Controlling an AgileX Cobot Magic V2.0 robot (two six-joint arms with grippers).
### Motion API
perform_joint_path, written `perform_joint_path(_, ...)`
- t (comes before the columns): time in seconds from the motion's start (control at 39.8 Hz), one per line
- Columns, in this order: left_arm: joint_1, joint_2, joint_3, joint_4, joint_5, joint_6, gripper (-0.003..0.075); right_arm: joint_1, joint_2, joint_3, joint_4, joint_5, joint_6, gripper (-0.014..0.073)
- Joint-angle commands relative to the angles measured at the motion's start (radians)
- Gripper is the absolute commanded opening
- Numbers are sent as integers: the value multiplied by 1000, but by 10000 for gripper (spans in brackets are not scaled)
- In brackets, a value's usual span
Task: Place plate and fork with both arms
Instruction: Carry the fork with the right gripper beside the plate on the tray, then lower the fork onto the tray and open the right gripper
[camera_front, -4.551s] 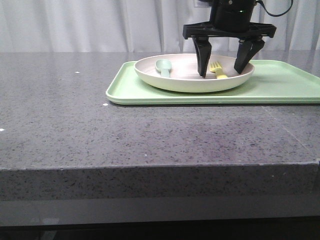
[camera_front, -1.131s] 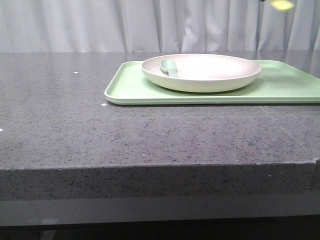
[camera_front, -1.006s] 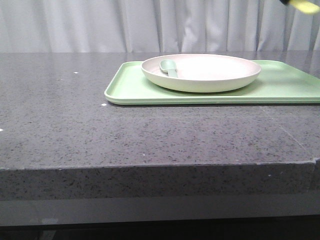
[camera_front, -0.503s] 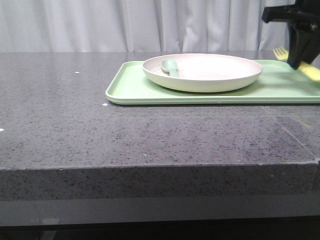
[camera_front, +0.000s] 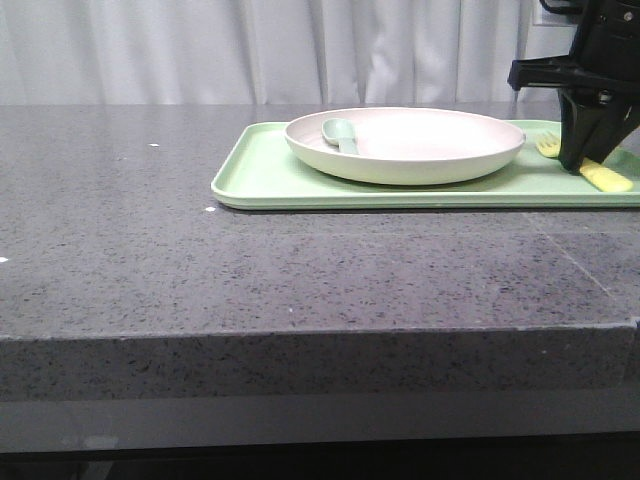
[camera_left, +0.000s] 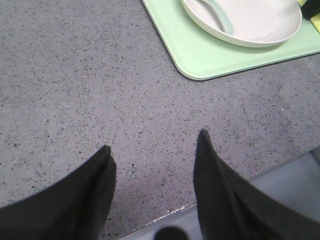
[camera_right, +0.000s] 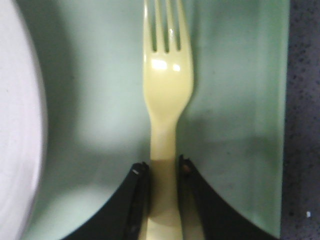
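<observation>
The cream-white plate (camera_front: 430, 140) sits on the light green tray (camera_front: 270, 180) and shows in the left wrist view too (camera_left: 260, 22). My right gripper (camera_front: 585, 160) is shut on the handle of the yellow fork (camera_front: 607, 179), low over the tray just right of the plate. In the right wrist view the fork (camera_right: 167, 75) points its tines away from the gripper (camera_right: 162, 167), with the plate rim (camera_right: 20, 125) beside it. I cannot tell whether the fork touches the tray. My left gripper (camera_left: 154, 141) stands open over bare table near the front edge, holding nothing.
A pale green spoon (camera_front: 338, 133) lies in the plate's left part. The tray (camera_right: 235, 100) ends close to the fork, with grey speckled table (camera_right: 305, 100) beyond it. White curtains hang behind the table.
My right gripper took the fork out of the plate, carried it up and to the right, and has now come down lower over the tray beside the plate.
</observation>
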Motion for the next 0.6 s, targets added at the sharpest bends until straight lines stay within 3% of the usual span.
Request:
perform_joint_path(0.0,-8,-1,-26,-37,-51,1,357,-5,-46,-23,0,-29,-12,237)
perform_joint_path(0.23,-8,-1,-26,-37,-51,1,357,-5,-48,-47,0,3,-12,386)
perform_joint_path(0.58,-8,-1,-26,-37,-51,1,357,-5,-178,-79,0,99,-12,398)
